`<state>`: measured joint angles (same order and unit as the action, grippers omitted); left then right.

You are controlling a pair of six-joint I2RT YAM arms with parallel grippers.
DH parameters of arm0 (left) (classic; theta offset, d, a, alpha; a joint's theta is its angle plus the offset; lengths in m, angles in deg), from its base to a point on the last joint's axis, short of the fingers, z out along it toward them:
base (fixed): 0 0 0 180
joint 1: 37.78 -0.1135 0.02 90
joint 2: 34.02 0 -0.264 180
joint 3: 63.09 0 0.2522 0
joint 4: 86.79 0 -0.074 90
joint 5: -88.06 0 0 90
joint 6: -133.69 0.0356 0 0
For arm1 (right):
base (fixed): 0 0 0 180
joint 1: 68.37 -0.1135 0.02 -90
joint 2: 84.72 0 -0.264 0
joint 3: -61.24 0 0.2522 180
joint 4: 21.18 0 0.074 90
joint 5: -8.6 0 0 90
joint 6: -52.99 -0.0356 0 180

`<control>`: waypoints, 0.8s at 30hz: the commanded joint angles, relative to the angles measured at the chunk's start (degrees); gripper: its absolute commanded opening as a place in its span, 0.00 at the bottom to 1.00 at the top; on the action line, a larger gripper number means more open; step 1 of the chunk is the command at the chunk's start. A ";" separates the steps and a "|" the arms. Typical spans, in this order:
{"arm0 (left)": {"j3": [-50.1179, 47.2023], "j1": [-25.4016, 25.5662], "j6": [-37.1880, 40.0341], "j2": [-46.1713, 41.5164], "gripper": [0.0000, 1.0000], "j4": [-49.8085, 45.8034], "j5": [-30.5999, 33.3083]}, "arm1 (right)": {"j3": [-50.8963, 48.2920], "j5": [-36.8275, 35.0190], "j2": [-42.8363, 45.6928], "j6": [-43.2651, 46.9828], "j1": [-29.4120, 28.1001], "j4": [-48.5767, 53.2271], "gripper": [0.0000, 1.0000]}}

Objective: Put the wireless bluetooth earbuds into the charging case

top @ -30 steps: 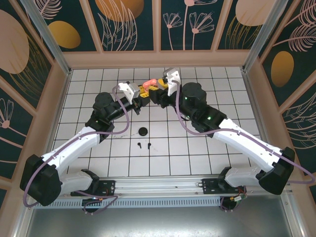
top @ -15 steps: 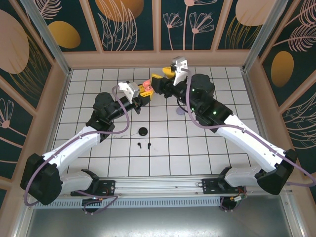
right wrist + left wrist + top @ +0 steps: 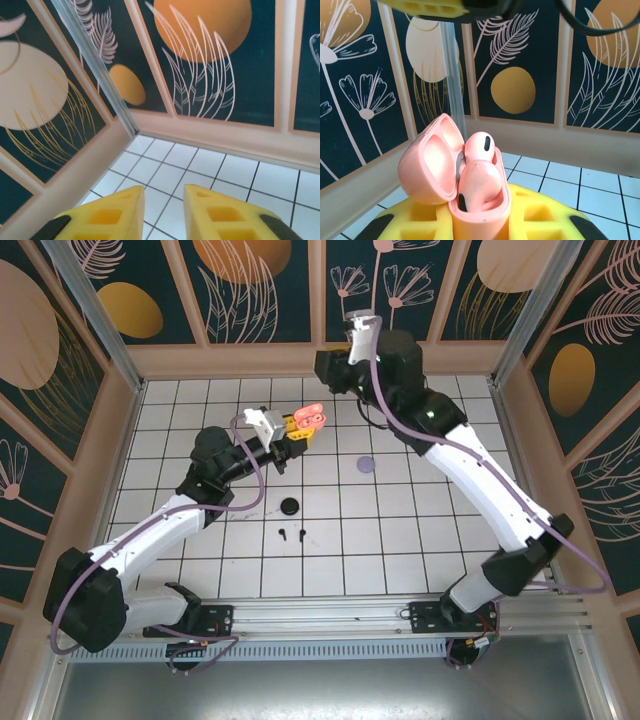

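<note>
My left gripper (image 3: pixel 297 430) is shut on an open coral-pink charging case (image 3: pixel 311 418), held above the table's back middle. In the left wrist view the case (image 3: pixel 480 212) stands between the yellow fingers (image 3: pixel 545 215) with its lid (image 3: pixel 427 167) swung left. Two coral-pink earbuds sit in it, one behind (image 3: pixel 481 146) and one in front (image 3: pixel 481 182). Two black earbuds (image 3: pixel 283 535) (image 3: pixel 301 534) lie on the tiles near the middle. My right gripper (image 3: pixel 327 370) hangs high near the back wall. Its yellow fingers (image 3: pixel 215 212) stand apart with only tiles between them.
A round black case (image 3: pixel 290 505) lies shut on the tiles just beyond the black earbuds. A small lavender case (image 3: pixel 366 466) sits right of centre. The enclosure's back wall (image 3: pixel 225 140) is close to my right gripper.
My right gripper has drawn away from the pink case and risen toward the back wall, uncovering the lavender case. My left gripper still holds the pink case in place.
</note>
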<state>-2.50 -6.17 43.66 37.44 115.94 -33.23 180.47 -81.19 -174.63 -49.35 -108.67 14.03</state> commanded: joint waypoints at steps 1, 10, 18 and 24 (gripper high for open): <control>1.18 0.35 1.66 0.26 0.00 -0.68 -1.94 | 8.51 4.32 -5.64 0.12 0.30 13.30 0.16; 2.29 0.31 3.97 1.15 0.00 -3.08 -1.26 | 17.31 9.17 -13.87 0.34 0.16 24.56 0.00; 3.54 0.34 4.76 2.48 0.00 -3.46 1.72 | 8.00 8.67 -7.67 0.13 -2.55 26.45 0.00; 4.09 0.29 4.35 3.33 0.00 -3.01 2.18 | -2.66 4.11 1.25 -3.20 -4.17 23.37 0.00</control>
<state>-0.88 -5.97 47.40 40.46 109.80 -32.95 181.50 -75.42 -178.80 -49.89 -111.90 36.74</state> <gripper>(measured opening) 0.206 0.053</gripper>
